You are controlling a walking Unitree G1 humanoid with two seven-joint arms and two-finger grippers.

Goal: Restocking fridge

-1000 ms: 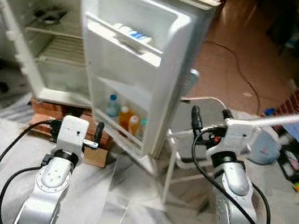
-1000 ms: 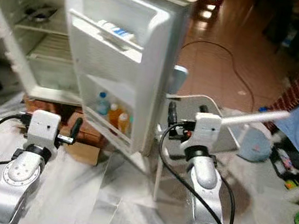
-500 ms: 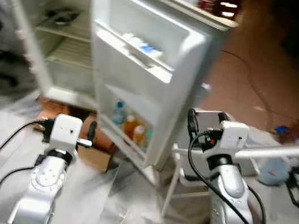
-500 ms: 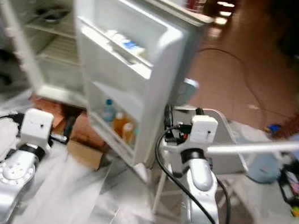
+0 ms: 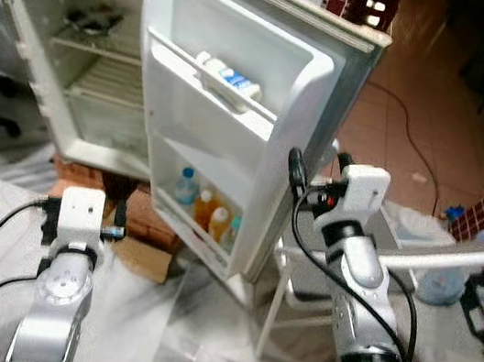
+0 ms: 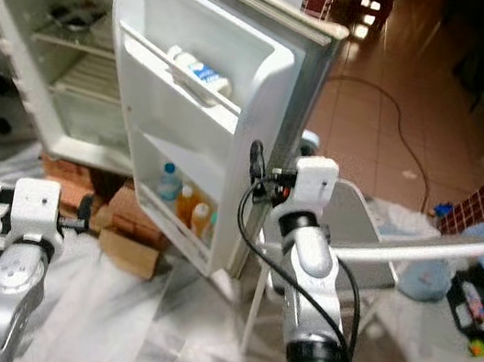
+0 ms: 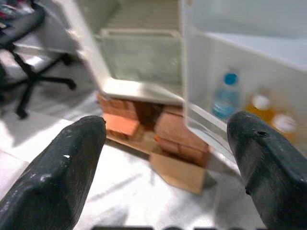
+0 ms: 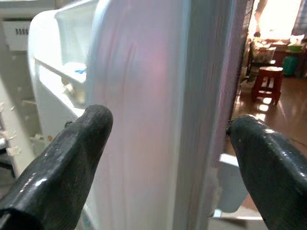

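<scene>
Right gripper (image 8: 163, 139) has closed in on fridge door (image 5: 233, 124) edge, fingers spread wide astride it; door upright, swung open. Left gripper (image 7: 168, 143) spread wide, empty.

Fridge door (image 5: 233, 124), centre of the left eye view: white plastic liner, smooth, moderately glossy; its edge shows a soft sheen in the right wrist view. Fridge cabinet (image 5: 78, 51), upper left: same white plastic, with wire shelves. Bottles (image 5: 209, 213) in the lower door shelf: clear plastic. Bricks (image 7: 168, 129) under the cabinet: rough, matt. Cardboard box (image 5: 143, 259) beside them: matt paper board. Floor (image 5: 397, 142), upper right: glossy tile. Arms (image 5: 355, 284): brushed silver metal; fingers (image 7: 53, 177) shiny black, lightly scuffed.
</scene>
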